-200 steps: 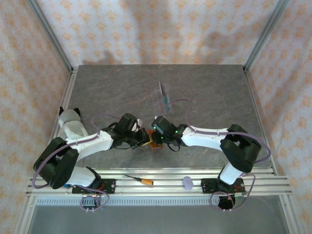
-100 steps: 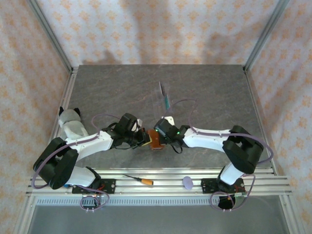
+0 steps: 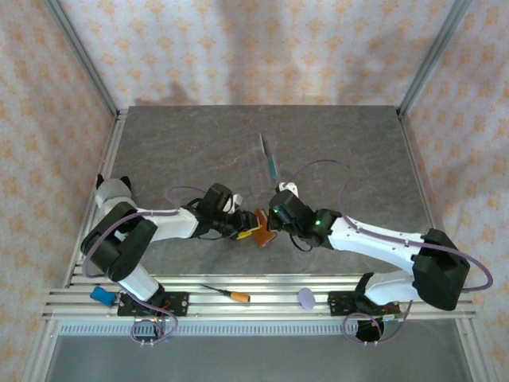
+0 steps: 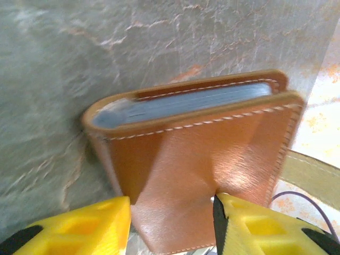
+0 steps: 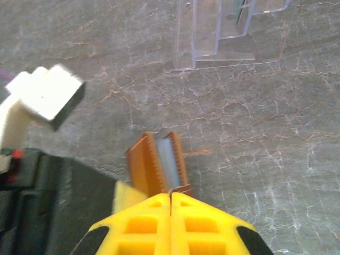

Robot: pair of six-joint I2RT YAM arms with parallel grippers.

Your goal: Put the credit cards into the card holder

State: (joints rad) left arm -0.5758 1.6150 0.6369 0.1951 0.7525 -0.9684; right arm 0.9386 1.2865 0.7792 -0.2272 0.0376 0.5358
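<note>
The card holder [image 3: 261, 235] sits near the front middle of the surface [image 3: 358, 151], folded, with grey pockets showing between its brown covers. The left tool [image 3: 245, 225] is on the holder's left. In its wrist view the yellow fingers [image 4: 90, 223] stand apart, with the holder's near end between them. The right tool [image 3: 272, 229] is on the holder's right, its fingers pressed together at the holder's near edge. Whether they pinch any leather cannot be told. Beyond the holder, a teal-green credit card [image 3: 273, 167] stands in a clear tray [image 5: 212, 37], well apart from it.
</note>
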